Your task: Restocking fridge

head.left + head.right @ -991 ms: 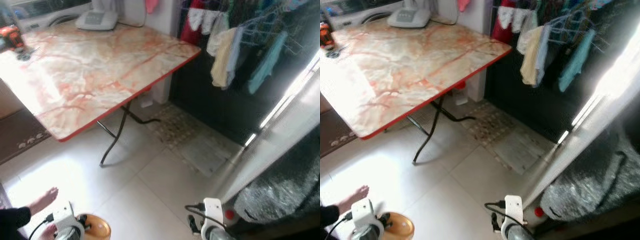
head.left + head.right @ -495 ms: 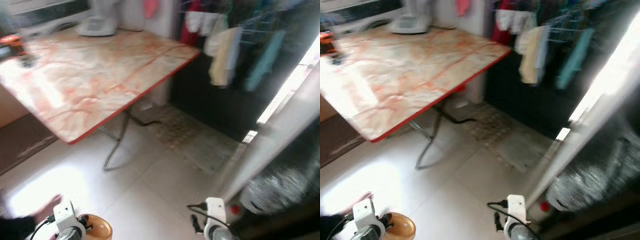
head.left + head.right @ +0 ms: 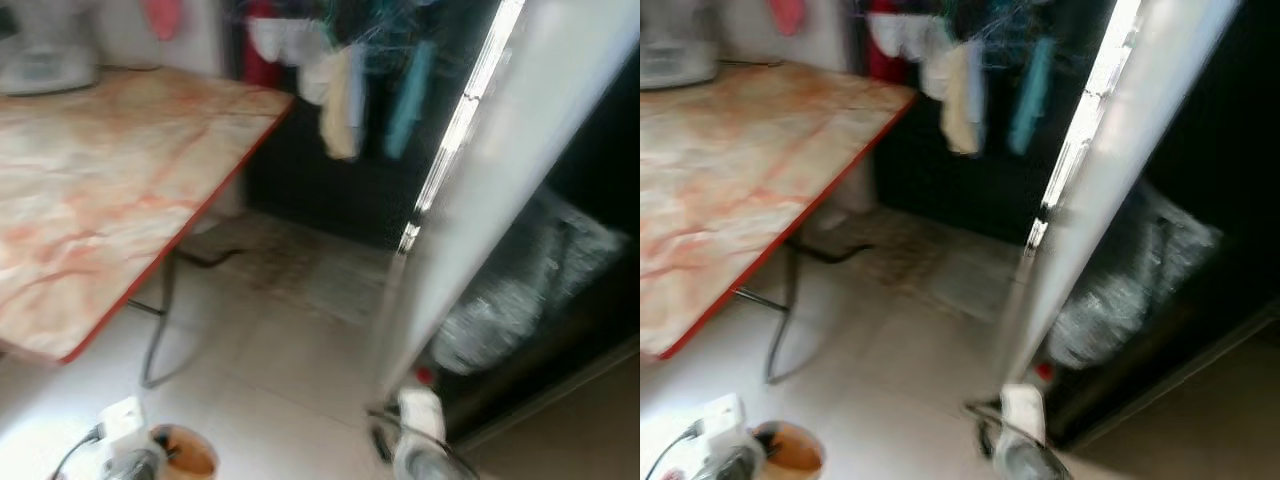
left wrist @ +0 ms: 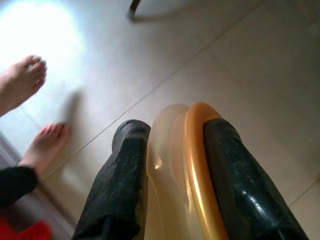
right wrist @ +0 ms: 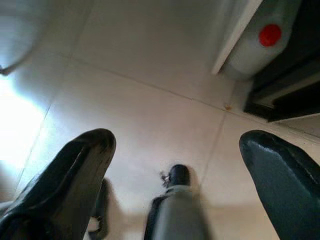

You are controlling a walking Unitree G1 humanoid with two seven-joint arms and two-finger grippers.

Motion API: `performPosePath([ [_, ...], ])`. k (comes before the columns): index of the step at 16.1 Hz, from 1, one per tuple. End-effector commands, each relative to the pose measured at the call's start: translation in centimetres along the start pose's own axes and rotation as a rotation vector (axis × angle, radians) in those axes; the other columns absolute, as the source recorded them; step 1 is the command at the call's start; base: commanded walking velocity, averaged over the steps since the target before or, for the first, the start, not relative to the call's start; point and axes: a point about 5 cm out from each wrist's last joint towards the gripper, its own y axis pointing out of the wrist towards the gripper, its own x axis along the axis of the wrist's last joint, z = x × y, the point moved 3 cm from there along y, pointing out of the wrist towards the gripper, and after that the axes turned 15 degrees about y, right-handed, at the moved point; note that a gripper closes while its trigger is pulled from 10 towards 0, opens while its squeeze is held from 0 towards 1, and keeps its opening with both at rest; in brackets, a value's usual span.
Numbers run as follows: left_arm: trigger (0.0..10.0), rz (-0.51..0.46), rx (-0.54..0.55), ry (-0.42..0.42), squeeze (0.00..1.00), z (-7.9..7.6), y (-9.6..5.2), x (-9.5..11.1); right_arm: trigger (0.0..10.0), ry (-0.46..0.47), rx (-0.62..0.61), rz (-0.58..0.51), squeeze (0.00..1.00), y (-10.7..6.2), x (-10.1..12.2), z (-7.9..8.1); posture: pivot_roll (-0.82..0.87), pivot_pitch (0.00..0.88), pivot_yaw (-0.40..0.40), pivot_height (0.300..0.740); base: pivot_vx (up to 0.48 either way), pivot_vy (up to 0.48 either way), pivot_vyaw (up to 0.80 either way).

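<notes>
An orange-lidded container (image 4: 187, 165) is clamped between the two black fingers of the left gripper (image 4: 172, 185), carried low at the near left over the pale tiled floor (image 3: 290, 380), presumably so it can be brought to the fridge. The right gripper (image 5: 177, 175) is held with its fingers spread wide and nothing between them, probably kept free for a door. To the right, a tall white panel (image 3: 470, 190), possibly the fridge door, stands ajar beside a dark interior. A marble-patterned table (image 3: 90, 180) lies at the far left, with hanging laundry (image 3: 340, 90) beyond. A person's bare feet (image 4: 22, 82) rest on the tiles nearby.
</notes>
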Motion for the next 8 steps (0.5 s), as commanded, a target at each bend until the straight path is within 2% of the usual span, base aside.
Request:
performPosePath([
  [1,10.0,0.001,-0.019,0.007,0.0,-0.81,0.04,0.19,10.0,-0.005,-0.032,0.009,0.0,-0.16,-0.14,-1.29,0.04,0.081,-0.007,0.74,0.0,0.0,-0.8],
  [8,10.0,0.003,-0.059,0.01,0.0,-1.65,0.01,0.12,10.0,-0.006,-0.033,0.011,0.0,-0.16,-0.13,-1.31,0.04,0.08,-0.007,0.74,0.0,0.0,-0.8],
])
